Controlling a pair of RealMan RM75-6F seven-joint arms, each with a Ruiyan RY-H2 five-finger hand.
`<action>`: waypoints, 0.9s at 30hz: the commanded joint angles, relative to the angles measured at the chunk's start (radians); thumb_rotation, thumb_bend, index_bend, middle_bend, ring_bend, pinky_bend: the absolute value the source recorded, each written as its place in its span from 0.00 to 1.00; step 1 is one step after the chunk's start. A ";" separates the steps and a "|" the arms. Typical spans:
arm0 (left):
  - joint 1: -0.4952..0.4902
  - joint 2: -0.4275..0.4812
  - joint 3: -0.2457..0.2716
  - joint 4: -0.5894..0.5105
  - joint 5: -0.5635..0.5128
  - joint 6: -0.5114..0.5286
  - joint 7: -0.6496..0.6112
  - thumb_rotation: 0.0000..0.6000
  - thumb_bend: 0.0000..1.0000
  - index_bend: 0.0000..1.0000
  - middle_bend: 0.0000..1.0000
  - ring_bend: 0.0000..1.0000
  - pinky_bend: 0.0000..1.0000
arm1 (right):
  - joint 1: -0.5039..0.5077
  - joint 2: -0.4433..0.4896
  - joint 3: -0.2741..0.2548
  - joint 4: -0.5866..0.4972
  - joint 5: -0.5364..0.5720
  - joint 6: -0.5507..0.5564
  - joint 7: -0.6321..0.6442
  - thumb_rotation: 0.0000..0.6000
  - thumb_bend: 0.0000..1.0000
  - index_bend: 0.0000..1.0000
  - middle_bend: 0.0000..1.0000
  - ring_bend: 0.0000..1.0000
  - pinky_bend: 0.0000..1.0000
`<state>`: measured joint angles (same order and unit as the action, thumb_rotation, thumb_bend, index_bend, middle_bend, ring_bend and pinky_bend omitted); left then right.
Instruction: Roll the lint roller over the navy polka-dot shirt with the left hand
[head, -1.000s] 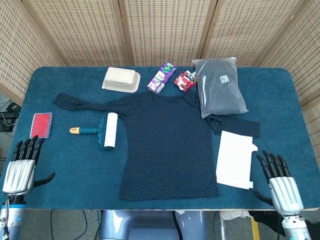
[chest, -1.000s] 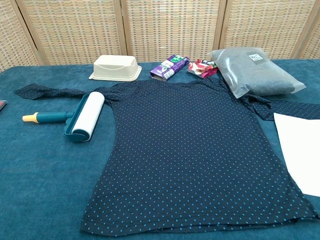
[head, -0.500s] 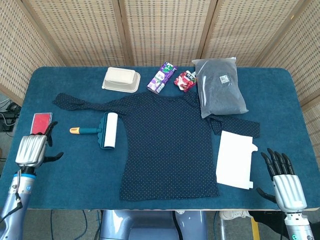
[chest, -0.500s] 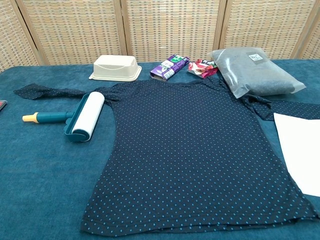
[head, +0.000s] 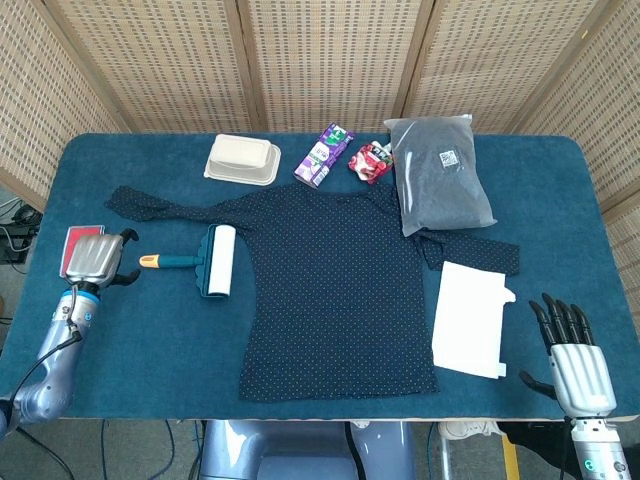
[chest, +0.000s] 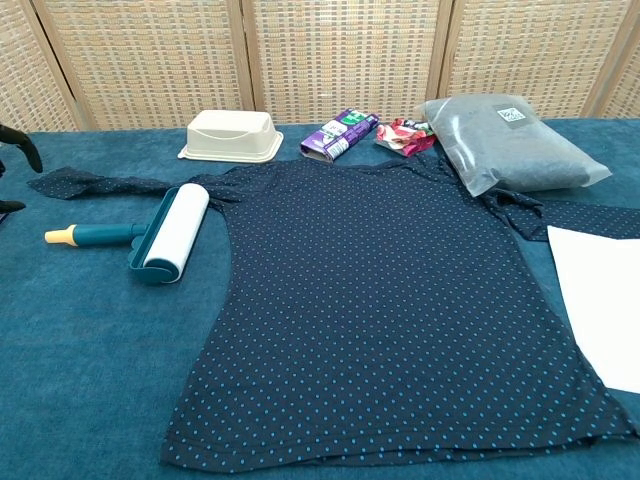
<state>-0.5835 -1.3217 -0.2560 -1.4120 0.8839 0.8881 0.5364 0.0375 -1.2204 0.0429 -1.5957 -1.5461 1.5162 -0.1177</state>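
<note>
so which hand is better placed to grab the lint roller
Left. The left hand hovers just beside the lint roller handle's yellow tip, while the right hand hovers near the front right table corner.

Quick count of what's on the blue tabletop (head: 560, 200): one navy polka-dot shirt (head: 335, 290), one lint roller (head: 205, 261), one cream plastic tub (head: 243, 159) toward the far edge, one purple carton (head: 323, 154), one red snack packet (head: 368, 161), one grey bagged parcel (head: 438, 185), one white sheet (head: 470, 318) near the right front corner, one red card (head: 74, 247) at the left edge. Two robot hands: left hand (head: 95, 258), right hand (head: 573, 355).
</note>
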 joint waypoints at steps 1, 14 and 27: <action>-0.050 -0.036 0.012 0.055 -0.038 -0.048 0.020 1.00 0.31 0.32 0.79 0.64 0.61 | 0.002 -0.004 0.003 0.007 0.006 -0.003 0.000 1.00 0.10 0.00 0.00 0.00 0.00; -0.127 -0.139 0.044 0.180 -0.075 -0.096 0.028 1.00 0.31 0.45 0.79 0.64 0.61 | 0.003 -0.013 0.011 0.031 0.025 -0.006 0.006 1.00 0.10 0.00 0.00 0.00 0.00; -0.187 -0.213 0.069 0.308 -0.113 -0.133 0.039 1.00 0.32 0.44 0.79 0.64 0.61 | 0.006 -0.018 0.013 0.046 0.035 -0.012 0.013 1.00 0.10 0.00 0.00 0.00 0.00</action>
<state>-0.7633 -1.5258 -0.1927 -1.1151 0.7781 0.7631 0.5735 0.0430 -1.2380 0.0561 -1.5502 -1.5110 1.5047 -0.1043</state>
